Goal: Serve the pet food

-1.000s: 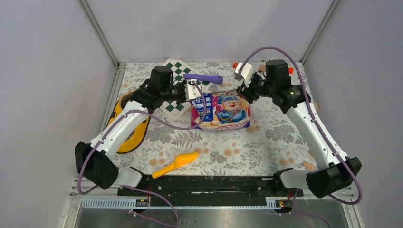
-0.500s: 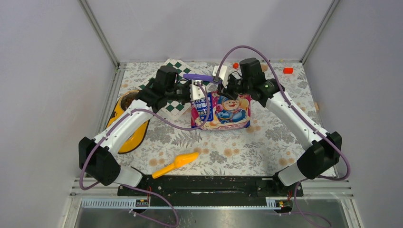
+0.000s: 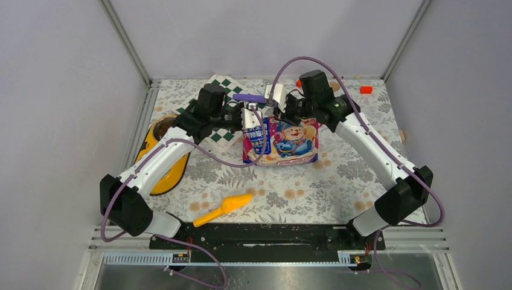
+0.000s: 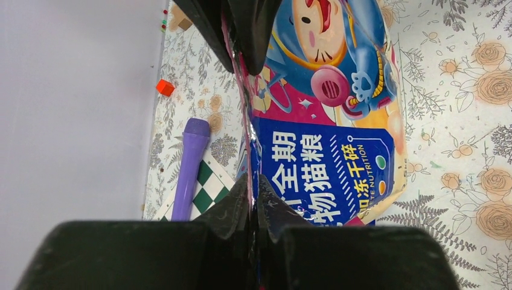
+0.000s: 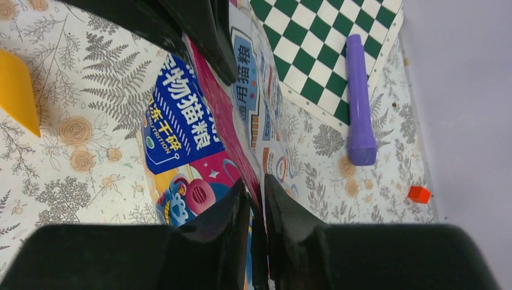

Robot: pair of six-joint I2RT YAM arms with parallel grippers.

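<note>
- Orange scoop (image 3: 224, 208) lies untouched near the arm bases.
- Pet food bag (image 3: 284, 142) sits mid-desk.
- Left tool (image 4: 252, 202) has clamped tight on its top seam; right tool (image 5: 255, 194) has swung in and pinched the seam too, likely ready for tearing open.

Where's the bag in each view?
Top external: bag mid-table, between the two wrists.
Left wrist: bag fills the centre and right, top to bottom.
Right wrist: bag left of centre, running down to the bottom edge.
Shared landmark: purple stick, just behind the bag from above; lower left in the left wrist view, upper right in the right wrist view.
</note>
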